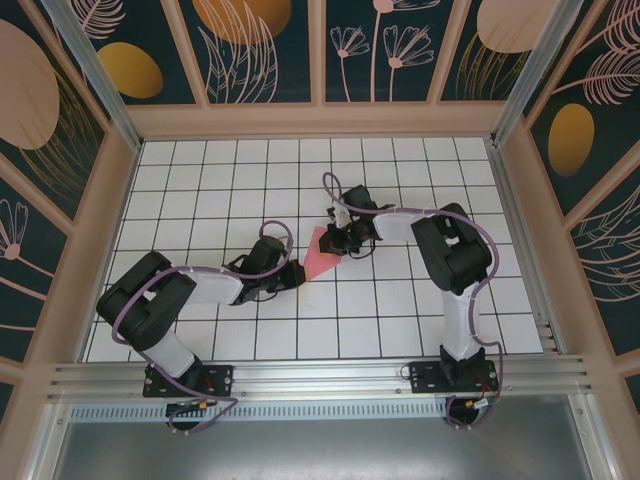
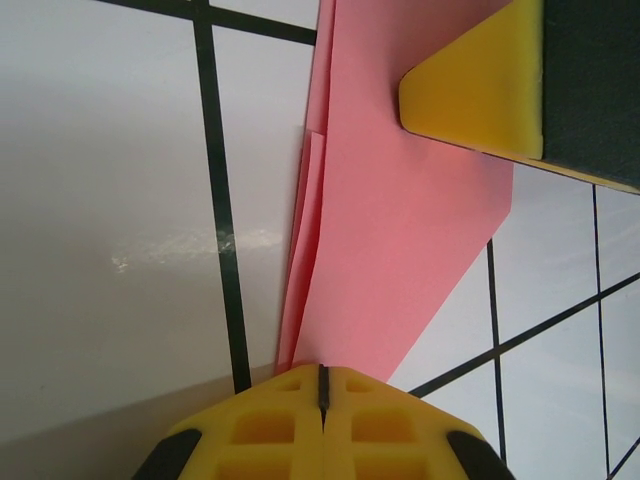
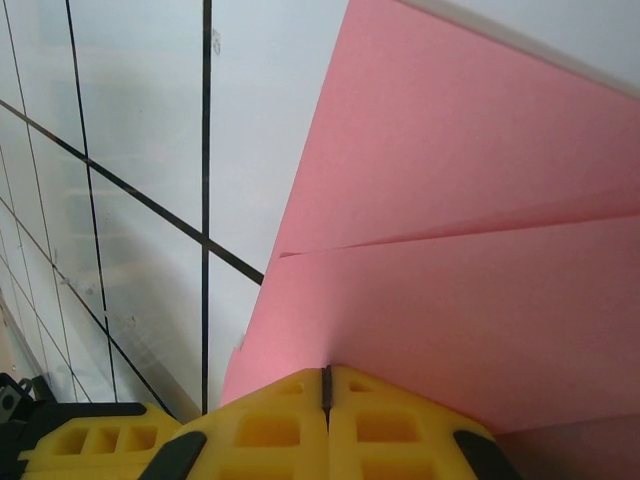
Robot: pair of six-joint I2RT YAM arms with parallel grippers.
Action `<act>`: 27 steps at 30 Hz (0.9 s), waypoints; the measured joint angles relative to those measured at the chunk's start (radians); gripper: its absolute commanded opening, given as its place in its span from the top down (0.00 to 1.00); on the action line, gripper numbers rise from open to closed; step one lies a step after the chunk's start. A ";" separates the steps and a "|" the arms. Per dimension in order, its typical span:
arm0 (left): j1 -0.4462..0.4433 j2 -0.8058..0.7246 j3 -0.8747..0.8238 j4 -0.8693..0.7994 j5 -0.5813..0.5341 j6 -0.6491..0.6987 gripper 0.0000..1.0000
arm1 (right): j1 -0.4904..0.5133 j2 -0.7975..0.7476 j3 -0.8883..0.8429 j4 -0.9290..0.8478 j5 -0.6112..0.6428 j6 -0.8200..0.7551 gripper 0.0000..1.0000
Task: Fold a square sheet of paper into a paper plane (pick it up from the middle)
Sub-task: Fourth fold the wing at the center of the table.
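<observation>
Now folded paper (image 1: 320,258) between left, right jaws; both closed tight, tips touching it.

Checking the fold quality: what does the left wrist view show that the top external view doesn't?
Left wrist: stacked folded edges on the left of the pink paper, and the right gripper's yellow fingertip over its far part. Top external: both arms whole, left gripper and right gripper at opposite ends of the paper triangle. Shared: the paper lying on the gridded table.
</observation>
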 measured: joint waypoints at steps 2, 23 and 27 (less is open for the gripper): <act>0.000 0.002 0.000 0.004 0.000 -0.006 1.00 | 0.002 -0.008 -0.010 0.016 0.003 -0.019 0.93; 0.000 0.032 0.000 0.061 0.007 -0.040 1.00 | 0.101 -0.074 -0.124 0.130 0.060 0.063 0.98; 0.000 0.032 0.000 0.060 0.007 -0.041 1.00 | 0.104 -0.078 -0.124 0.127 0.081 0.072 0.99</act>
